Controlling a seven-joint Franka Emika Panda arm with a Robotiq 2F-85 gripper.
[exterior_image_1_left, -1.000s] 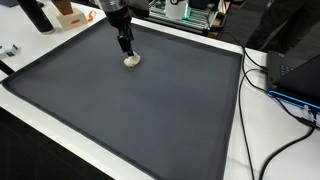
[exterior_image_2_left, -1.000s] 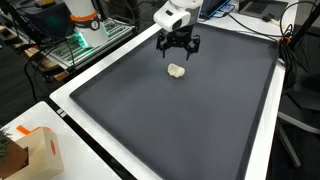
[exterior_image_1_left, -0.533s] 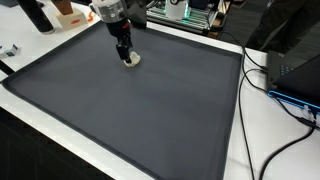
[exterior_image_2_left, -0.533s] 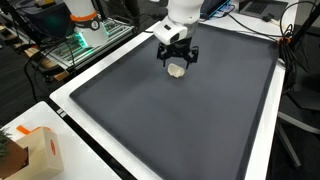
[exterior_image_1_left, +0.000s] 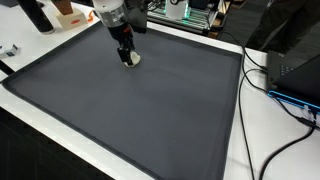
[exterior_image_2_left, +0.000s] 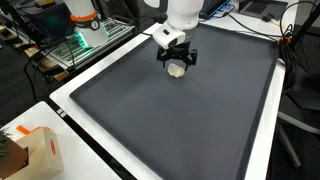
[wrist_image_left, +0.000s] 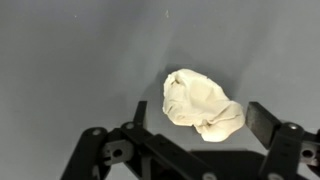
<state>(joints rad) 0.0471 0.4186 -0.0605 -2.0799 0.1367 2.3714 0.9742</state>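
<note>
open-jawed gripper (exterior_image_2_left: 176, 67) over pale lump (exterior_image_2_left: 177, 70) on dark mat (exterior_image_2_left: 150, 120)

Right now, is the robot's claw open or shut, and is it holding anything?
Gripper: open, holding nothing; the white lump lies between its fingers on the gray mat.

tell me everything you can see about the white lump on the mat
The white lump is small, crumpled and creased. It looks soft, like wadded cloth or paper, but which cannot be told. It lies loose on the dark grey mat, with nothing else near it. The open fingers stand to either side of it, not closed on it.
</note>
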